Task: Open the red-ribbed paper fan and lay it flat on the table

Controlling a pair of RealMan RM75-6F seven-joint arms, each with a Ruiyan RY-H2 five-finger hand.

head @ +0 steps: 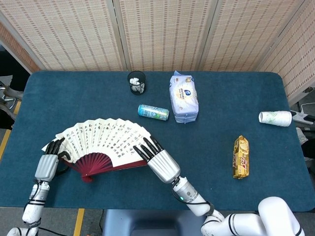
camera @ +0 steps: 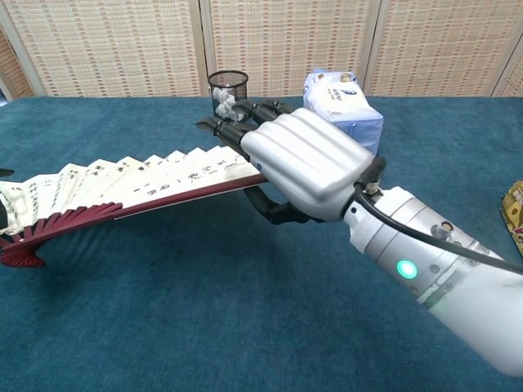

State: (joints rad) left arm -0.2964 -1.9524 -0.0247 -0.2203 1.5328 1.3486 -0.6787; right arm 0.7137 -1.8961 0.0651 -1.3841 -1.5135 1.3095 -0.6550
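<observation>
The paper fan [head: 101, 140] is spread wide, its white lettered leaf facing up and its red ribs [head: 98, 161] converging at the near side. My right hand [head: 161, 163] pinches the fan's right end rib, fingers on top and thumb beneath, as the chest view shows of the right hand [camera: 304, 162]. There the fan [camera: 122, 184] slopes, its right end raised and its pivot [camera: 20, 255] low by the table. My left hand [head: 47, 165] holds the fan's left edge, fingers lying along it; the chest view hides that hand almost fully.
Behind the fan stand a black mesh cup [head: 136, 82], a lying can [head: 153, 112] and a wipes pack [head: 183, 97]. A yellow snack bar [head: 240, 157] and a tipped paper cup [head: 275, 118] lie to the right. The blue table [head: 211, 147] ends just in front of my hands.
</observation>
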